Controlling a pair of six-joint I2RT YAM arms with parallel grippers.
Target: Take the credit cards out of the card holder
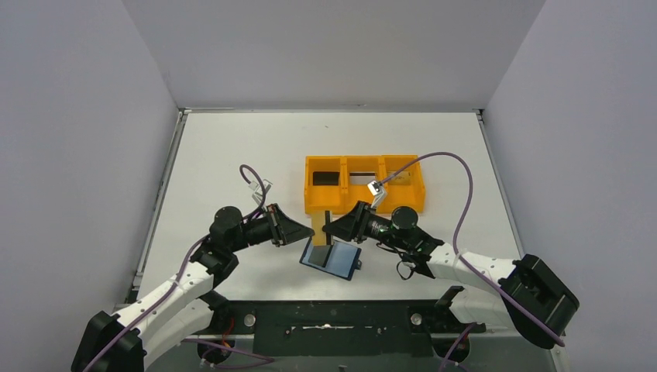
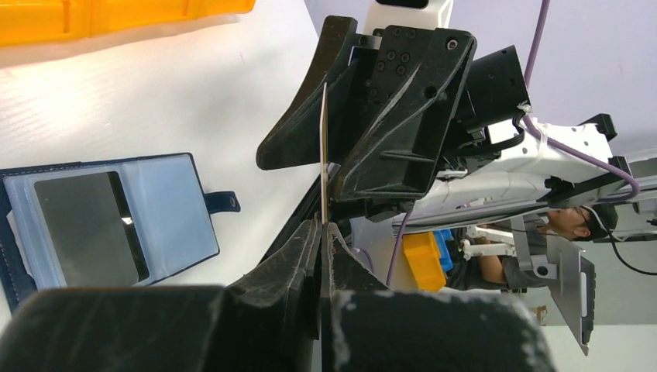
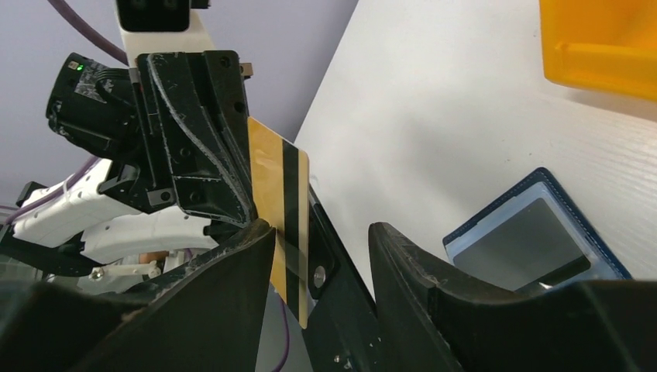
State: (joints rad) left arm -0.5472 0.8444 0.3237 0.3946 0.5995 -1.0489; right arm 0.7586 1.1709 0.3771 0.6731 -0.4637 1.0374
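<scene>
top: the card holder (image 1: 333, 258) lies open at lower centre, below the orange tray (image 1: 364, 203). left wrist: the left gripper (image 2: 323, 227) pinches a card (image 2: 323, 143) seen edge-on. right wrist: its gold, dark-striped face shows between the right gripper's (image 3: 319, 232) spread fingers (image 3: 434, 287).

top: high, from the near side, looking down | wrists: close, facing each other (both catch the card holder (image 2: 174, 209))
</scene>
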